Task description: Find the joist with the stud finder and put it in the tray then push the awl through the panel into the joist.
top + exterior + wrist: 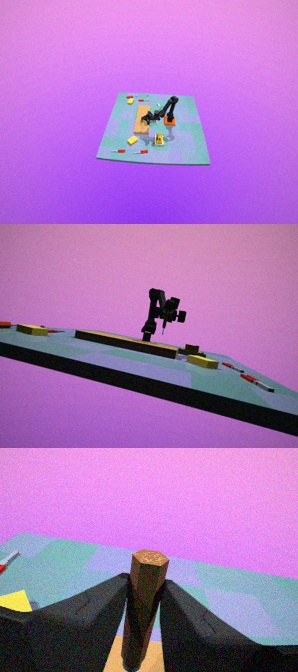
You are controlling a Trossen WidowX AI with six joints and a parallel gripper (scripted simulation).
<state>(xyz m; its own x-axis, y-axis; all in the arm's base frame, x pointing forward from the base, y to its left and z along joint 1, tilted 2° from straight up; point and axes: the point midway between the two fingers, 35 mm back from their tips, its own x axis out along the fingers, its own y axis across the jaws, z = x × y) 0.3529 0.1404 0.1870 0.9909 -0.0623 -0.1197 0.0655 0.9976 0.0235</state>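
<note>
My gripper [143,119] [165,316] [145,584] is shut on the awl's brown six-sided handle. The awl [163,325] [144,603] points down, leaning a little in the exterior view, and its thin tip is in the air above the floor panel. The floor panel [141,129] [126,343] [114,659] is a long orange-tan slab; I cannot make out any hole in it. The yellow stud finder [159,138] [192,348] sits in the white tray [155,143], beyond the panel's near end in the top view. The joist is hidden.
Yellow blocks [130,101] [132,140] [32,330] [202,362] lie off both panel ends. Several red-handled tools [129,96] [121,151] [144,152] lie farther out. A small white piece [158,105] lies behind the arm. A red-handled tool [156,122] lies partly hidden beneath the arm.
</note>
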